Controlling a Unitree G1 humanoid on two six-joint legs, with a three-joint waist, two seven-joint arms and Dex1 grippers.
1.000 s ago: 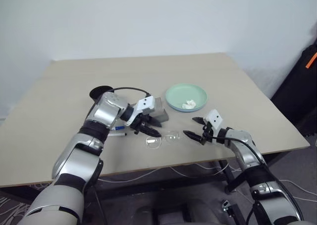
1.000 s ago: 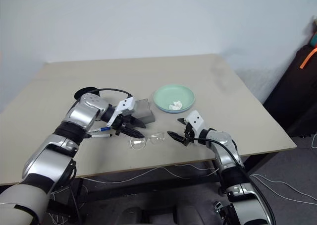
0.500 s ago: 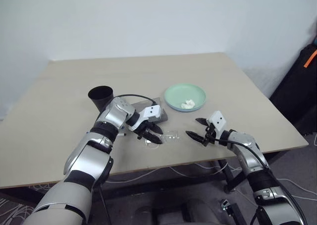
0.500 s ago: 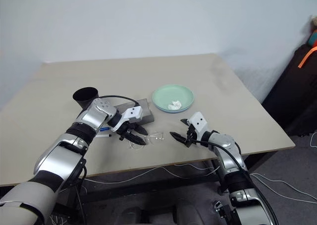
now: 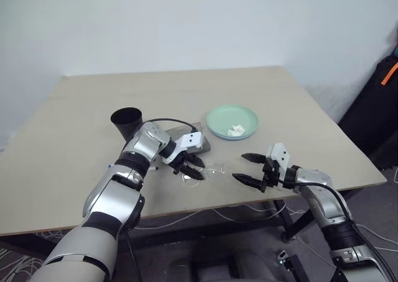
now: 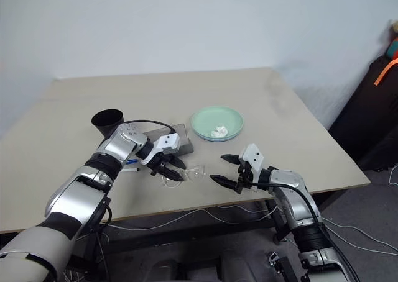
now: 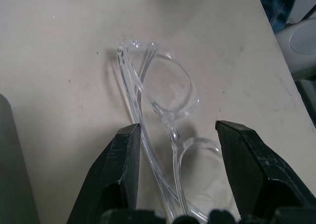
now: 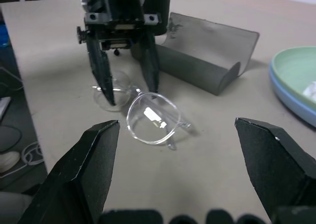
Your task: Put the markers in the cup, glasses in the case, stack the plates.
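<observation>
Two plates (image 5: 232, 121) already sit stacked, mint green on blue, in the head views; markers (image 6: 130, 165) lie beside the black cup (image 5: 127, 122), not yet in it; left wrist view: left gripper (image 7: 177, 172) jaws apart, straddling the glasses (image 7: 160, 110) on the tabletop (image 7: 59, 61); right wrist view: right gripper (image 8: 183, 160) jaws wide apart, empty; grey case (image 8: 205, 56) lies open, waiting.

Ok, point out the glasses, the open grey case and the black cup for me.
glasses (image 8: 150, 116): right wrist view, on the nearer clear lens.
grey case (image 8: 197, 68): right wrist view, on the outer wall of the base.
black cup (image 5: 127, 124): left eye view, on the side wall below the rim.
</observation>
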